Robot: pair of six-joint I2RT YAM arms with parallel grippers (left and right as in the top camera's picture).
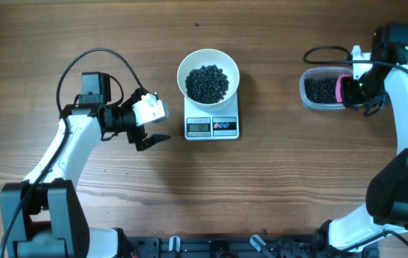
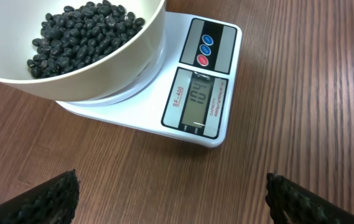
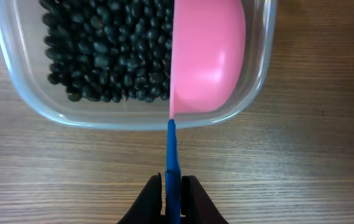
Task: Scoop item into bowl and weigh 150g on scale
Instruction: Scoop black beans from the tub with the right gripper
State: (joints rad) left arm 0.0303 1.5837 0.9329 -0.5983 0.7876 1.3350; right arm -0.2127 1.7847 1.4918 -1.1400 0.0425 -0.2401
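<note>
**A:** Where were the beans (image 1: 207, 82) at that moment?

**B:** A heap lay in the white bowl (image 2: 102, 74), which sat on top of the scale (image 1: 212, 123). The rest lay in the clear tub (image 1: 305, 89), well apart from the scale, on the right arm's side.

**A:** And the fingers?

**B:** The right fingers (image 3: 149, 202) were pinching the blue handle (image 3: 172, 149) of the pink scoop (image 3: 208, 56), whose cup was tipped on edge inside the tub. The left fingers (image 2: 46, 196) were spread wide and held nothing, over bare tabletop (image 1: 275, 186) near the scale's display edge.

**A:** How should that scoop have been done well?

**B:** My judgement was that the bowl already held a fair heap, though only in its bottom. So dig shallow, take a small load and level the cup before lifting. Then carry it flat to the scale and trickle the beans in while watching the display (image 2: 196, 102). I couldn't read its digits with certainty.
</note>
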